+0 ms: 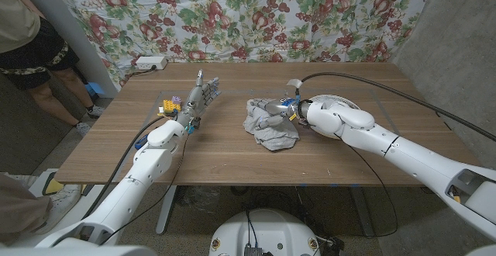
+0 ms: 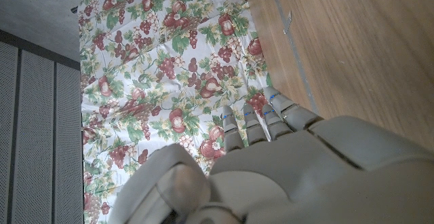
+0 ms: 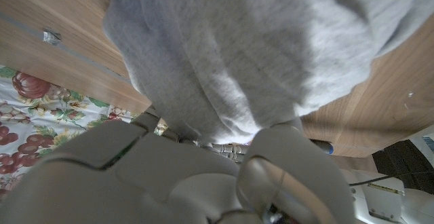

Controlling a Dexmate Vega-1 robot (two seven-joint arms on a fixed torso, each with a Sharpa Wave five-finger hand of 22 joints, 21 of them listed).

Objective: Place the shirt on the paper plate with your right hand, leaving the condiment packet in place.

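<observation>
**No readable text**

No words, numbers, brand marks or signs can be read in any view. The small coloured item (image 1: 172, 103) near the left hand (image 1: 199, 95) is too small and blurred to show any print. The shirt (image 1: 270, 126) shows plain grey cloth with no label. The backdrop cloth (image 1: 232, 15) carries only a fruit and leaf pattern, no lettering.

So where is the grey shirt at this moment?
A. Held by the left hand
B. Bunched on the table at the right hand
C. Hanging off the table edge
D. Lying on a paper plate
B: the grey shirt sits crumpled on the bare wooden table, with the right hand at its edge; the right wrist view shows the cloth against that hand's fingers.
</observation>
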